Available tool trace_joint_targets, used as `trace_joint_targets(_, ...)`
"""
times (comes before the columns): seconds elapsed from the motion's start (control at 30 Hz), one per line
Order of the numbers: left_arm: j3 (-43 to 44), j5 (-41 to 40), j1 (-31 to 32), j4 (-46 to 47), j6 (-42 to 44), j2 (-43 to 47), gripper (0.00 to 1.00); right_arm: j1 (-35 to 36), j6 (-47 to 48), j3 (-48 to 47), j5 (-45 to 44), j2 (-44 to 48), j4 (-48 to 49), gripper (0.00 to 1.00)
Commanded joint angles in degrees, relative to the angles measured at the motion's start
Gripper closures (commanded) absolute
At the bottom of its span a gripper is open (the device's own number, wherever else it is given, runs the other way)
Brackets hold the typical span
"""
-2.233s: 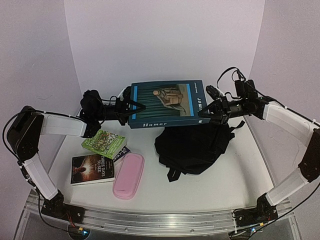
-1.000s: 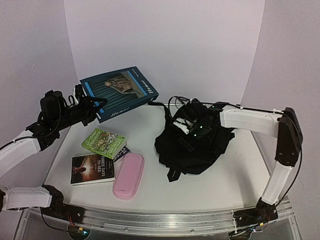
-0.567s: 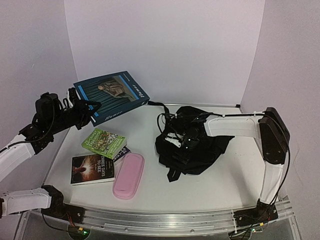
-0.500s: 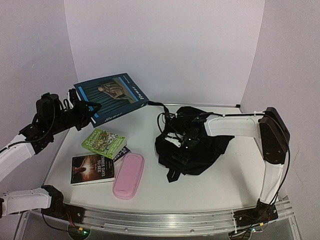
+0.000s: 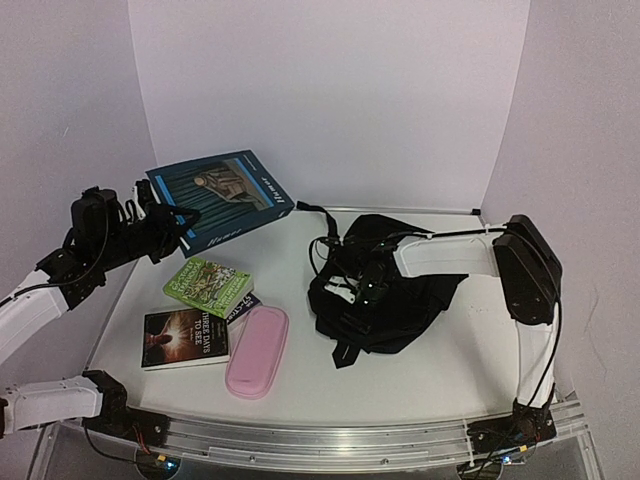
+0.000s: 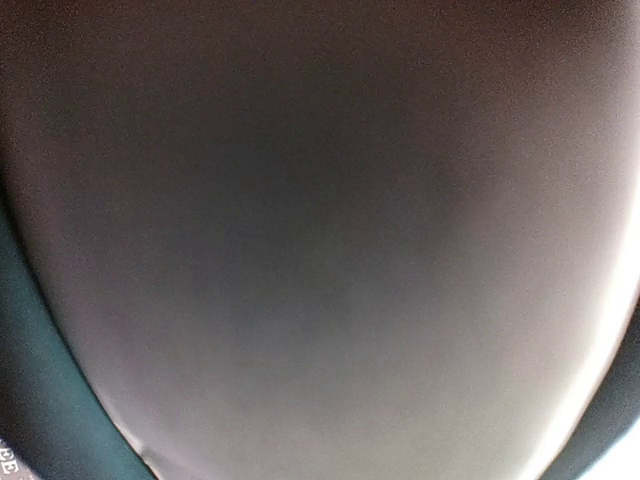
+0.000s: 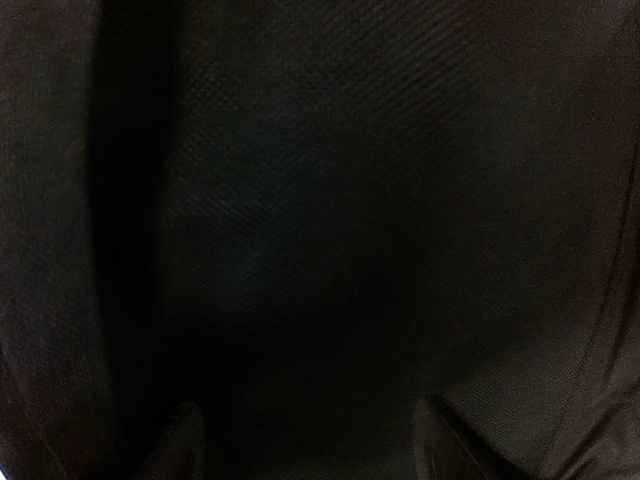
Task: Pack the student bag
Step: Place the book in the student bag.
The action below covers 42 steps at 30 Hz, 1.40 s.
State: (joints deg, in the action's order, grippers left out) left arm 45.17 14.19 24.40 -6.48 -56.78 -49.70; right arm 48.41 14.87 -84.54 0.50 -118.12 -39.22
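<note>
Left hand, seen from the top camera, was clamped on one edge of a large blue hardback, holding it tilted in the air over the left of the tabletop. My right hand was down on the student bag, which lay slumped right of centre, well apart from the green paperback, the dark paperback and the pink pencil case. I judged the bag light, limp and shapeless. It would fold and sag wherever I lifted it, so a pinch of loose cloth at the zip edge or a strap looked the best hold. The mouth would need holding open before the stiff, heavier book could slide in.

On the left wrist camera I got only a blurred grey-brown surface right against the lens, with a dark teal sliver at the lower corner. I took it for the book's cover.

On the right wrist camera, black woven fabric filled the frame, matte with a fine weave. Two dark fingertips stood apart at the bottom edge, with nothing I could see pinched between them.
</note>
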Motion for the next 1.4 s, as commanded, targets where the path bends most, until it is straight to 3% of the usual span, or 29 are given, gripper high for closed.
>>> trace_joint_targets(0.0,1.7,-1.2,-0.3,1.9,1.4,1.9,0.87,0.0,0.2,-0.8,-0.5,-0.4,-2.3,0.54)
trace_joint_targets(0.1,1.6,-1.0,-0.3,1.9,1.4,1.9,0.87,-0.8,0.2,-3.4,-1.3,1.9,-3.5,0.78)
trace_joint_targets(0.27,1.4,-1.0,-0.3,2.1,1.5,1.8,0.87,-2.3,1.1,-8.5,-4.6,6.6,-4.3,1.0)
trace_joint_targets(0.53,0.8,-0.7,-0.3,1.3,1.2,2.4,0.88,-6.1,2.7,-14.4,-6.4,8.4,-5.1,1.0)
trace_joint_targets(0.67,-0.7,0.7,-0.3,0.5,0.2,3.4,0.88,-9.2,1.8,-17.2,-2.4,9.6,-5.9,1.0)
trace_joint_targets(0.93,-9.2,10.9,-0.2,11.0,-5.6,2.7,0.93,-12.5,-2.7,-25.4,6.2,10.4,-7.3,1.0)
trace_joint_targets(1.17,-10.1,15.2,1.7,14.5,-6.1,2.1,0.93,-12.9,-4.5,-32.3,6.5,9.2,-7.1,1.0)
trace_joint_targets(1.37,-11.9,18.0,3.0,21.4,-8.8,-4.1,0.94,-13.1,-4.9,-35.7,5.5,7.4,-7.3,1.0)
